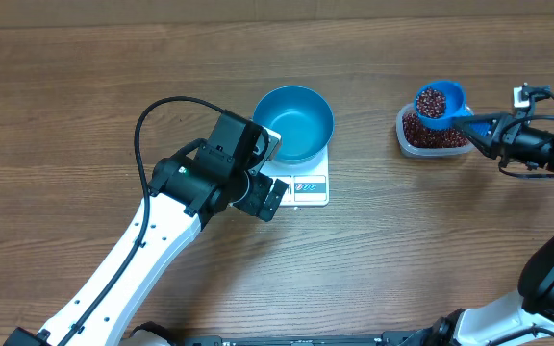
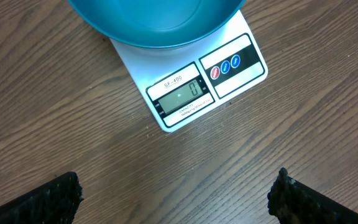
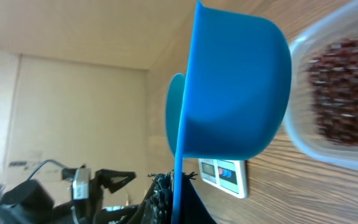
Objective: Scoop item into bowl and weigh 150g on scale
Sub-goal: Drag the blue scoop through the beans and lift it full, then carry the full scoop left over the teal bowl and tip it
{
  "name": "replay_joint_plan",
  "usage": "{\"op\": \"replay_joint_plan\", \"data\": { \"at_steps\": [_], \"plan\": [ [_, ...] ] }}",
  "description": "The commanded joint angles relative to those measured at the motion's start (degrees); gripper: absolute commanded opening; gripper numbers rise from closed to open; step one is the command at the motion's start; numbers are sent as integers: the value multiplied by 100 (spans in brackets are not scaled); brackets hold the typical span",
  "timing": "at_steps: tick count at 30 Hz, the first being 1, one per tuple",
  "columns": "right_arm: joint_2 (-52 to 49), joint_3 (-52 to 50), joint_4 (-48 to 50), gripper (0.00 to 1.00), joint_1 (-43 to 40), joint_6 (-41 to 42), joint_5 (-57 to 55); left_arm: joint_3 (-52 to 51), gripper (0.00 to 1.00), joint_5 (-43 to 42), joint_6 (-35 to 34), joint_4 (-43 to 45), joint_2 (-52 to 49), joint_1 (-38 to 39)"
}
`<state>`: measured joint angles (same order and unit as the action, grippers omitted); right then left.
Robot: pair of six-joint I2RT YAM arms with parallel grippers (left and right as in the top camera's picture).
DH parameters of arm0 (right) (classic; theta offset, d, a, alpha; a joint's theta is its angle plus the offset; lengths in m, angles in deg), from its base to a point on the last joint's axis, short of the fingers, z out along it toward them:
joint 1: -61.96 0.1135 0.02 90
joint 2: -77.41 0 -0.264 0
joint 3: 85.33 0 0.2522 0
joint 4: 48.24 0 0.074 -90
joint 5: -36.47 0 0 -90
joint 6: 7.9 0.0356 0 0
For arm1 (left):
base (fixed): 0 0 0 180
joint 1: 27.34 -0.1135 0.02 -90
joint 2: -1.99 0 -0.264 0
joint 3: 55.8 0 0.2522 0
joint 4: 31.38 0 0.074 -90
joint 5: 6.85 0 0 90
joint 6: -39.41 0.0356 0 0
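Beans (image 1: 432,99) fill the scoop (image 1: 447,93) our right gripper (image 1: 485,126) clamps over the tub (image 1: 408,141); our left gripper (image 2: 173,190) gapes near the scale (image 2: 191,93).

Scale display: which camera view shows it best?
Left wrist. The scale's display faces the camera up close and reads zero. Overhead shows it tiny and unreadable; right wrist catches only a small, sideways glimpse below the scoop.

We see a brown wood-grain table (image 1: 85,106) filling the overhead view, with a pale tan strip (image 1: 258,12) along its far edge. Toward the right sits a clear rounded-rectangular plastic tub (image 1: 421,151) (image 3: 303,146). A small bright blue plastic handled scoop (image 1: 455,98) (image 3: 235,93) overlaps its far corner, mouth up — whether the two touch we cannot tell.
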<state>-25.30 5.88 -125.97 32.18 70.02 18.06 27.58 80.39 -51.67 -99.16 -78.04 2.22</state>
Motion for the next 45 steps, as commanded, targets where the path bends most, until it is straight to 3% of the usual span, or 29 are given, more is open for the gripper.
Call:
{"op": "replay_joint_plan", "data": {
  "at_steps": [1, 15, 29, 45],
  "plan": [
    [-7, -20, -50, 4, 284, -173, 509, -48, 99, 20, 109, 26, 140, -39],
    [170, 463, -90, 4, 2236, 247, 127, -48, 100, 22, 109, 26, 140, -39],
    [179, 1276, 739, 4, 4288, 1945, -3539, -48, 100, 20, 109, 28, 140, -39],
    [179, 1563, 1386, 4, 6321, 2048, -8268, -48, 100, 20, 109, 28, 140, -39]
  ]
}}
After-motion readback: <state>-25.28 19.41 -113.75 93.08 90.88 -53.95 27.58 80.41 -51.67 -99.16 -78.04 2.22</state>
